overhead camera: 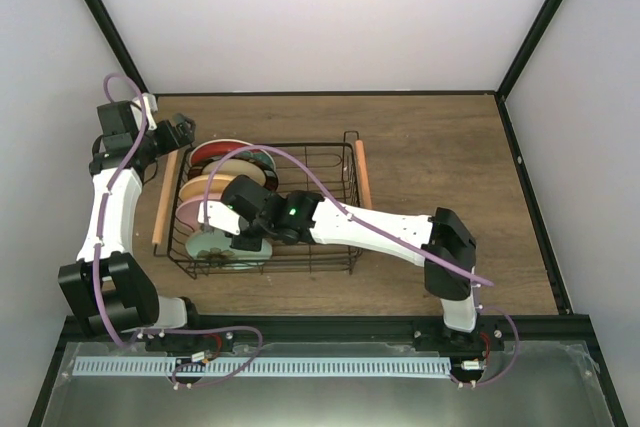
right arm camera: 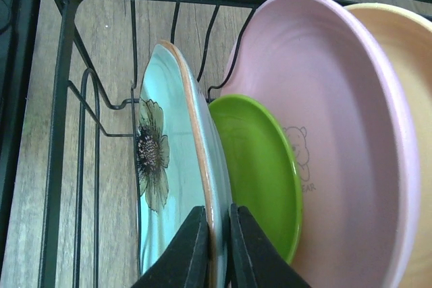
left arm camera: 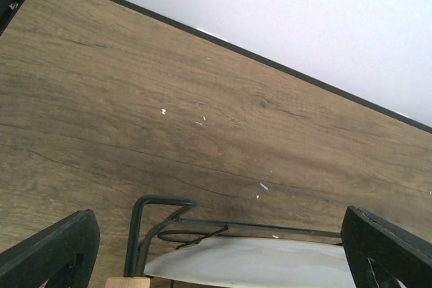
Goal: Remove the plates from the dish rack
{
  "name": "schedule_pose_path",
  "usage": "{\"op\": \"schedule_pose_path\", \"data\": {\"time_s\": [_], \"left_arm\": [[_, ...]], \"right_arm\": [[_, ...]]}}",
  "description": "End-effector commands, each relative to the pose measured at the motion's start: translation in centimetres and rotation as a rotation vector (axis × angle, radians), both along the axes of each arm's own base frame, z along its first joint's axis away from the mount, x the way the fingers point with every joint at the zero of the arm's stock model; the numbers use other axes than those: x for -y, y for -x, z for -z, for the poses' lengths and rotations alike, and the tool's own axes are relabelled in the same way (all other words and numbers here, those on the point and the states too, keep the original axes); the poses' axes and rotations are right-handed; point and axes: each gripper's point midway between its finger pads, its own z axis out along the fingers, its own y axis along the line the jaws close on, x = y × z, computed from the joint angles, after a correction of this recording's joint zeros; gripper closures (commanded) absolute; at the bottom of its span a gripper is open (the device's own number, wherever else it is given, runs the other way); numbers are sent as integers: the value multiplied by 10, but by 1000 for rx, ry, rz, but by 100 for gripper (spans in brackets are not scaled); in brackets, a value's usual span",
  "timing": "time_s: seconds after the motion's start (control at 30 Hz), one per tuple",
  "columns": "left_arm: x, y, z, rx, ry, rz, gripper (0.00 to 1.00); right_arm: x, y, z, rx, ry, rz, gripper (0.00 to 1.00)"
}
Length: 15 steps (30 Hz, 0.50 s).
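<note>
The dish rack (overhead camera: pixel 352 209) is a black wire basket with wooden handles and holds several plates on edge. From far to near they are the red plate (overhead camera: pixel 218 151), the beige plate (overhead camera: pixel 205 185), the pink plate (overhead camera: pixel 188 213) and the mint plate (overhead camera: pixel 215 249). My right gripper (overhead camera: pixel 242 237) reaches into the rack. In the right wrist view it (right arm camera: pixel 217 234) is shut on the rim of the mint flower plate (right arm camera: pixel 165 187). The lime green plate (right arm camera: pixel 260 166), the pink plate (right arm camera: pixel 337 119) and an orange plate (right arm camera: pixel 413 99) stand behind it. My left gripper (overhead camera: pixel 178 135) is open and empty at the rack's far left corner.
The left wrist view shows the rack's corner wire (left arm camera: pixel 145 208), a wooden handle end (left arm camera: pixel 127 282) and the pale back of a plate (left arm camera: pixel 270 261) between my spread fingers (left arm camera: pixel 47 247). Bare wooden table (overhead camera: pixel 440 147) lies right of the rack. Black frame posts (overhead camera: pixel 530 37) bound the area.
</note>
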Motion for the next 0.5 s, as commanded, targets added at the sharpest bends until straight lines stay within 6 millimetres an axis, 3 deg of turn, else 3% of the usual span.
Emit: {"op": "schedule_pose_path", "data": {"time_s": [0.0, 0.47], "left_arm": [[-1, -4, -6, 21, 9, -2, 0], [-1, -5, -4, 18, 10, 0, 0]], "right_arm": [[10, -9, -99, 98, -217, 52, 99], [-1, -5, -105, 228, -217, -23, 99]]}}
